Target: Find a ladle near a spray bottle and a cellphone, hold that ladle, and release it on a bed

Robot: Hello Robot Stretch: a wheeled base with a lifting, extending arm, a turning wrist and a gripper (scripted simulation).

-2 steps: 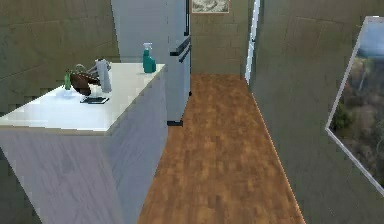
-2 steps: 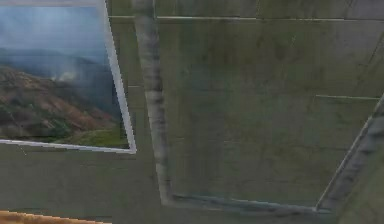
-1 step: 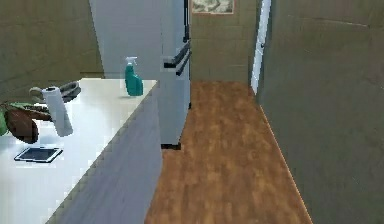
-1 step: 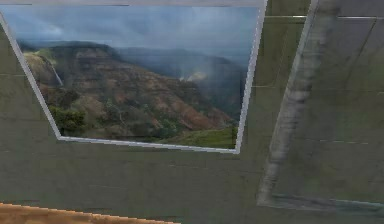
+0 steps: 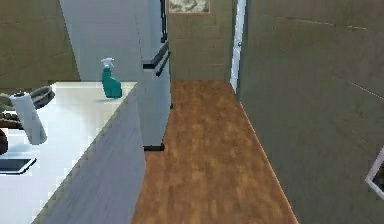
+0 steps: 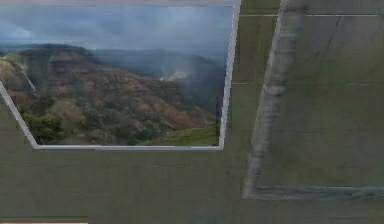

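A white worktop point(image 5: 75, 125) runs along the forward view's left, its pale front dropping to a wooden floor point(image 5: 205, 150). At the worktop's far end, near its right edge, a teal spray bottle point(image 5: 110, 79) stands upright. Nearer the camera, at the view's left, a white and grey thing point(image 5: 28, 117) stands tilted, with a dark curved thing point(image 5: 40, 95) just behind it. A flat cellphone point(image 5: 15, 164) lies at the left edge, closest to the camera. On the floor, a tall grey fridge point(image 5: 130, 50) stands against the worktop's far end.
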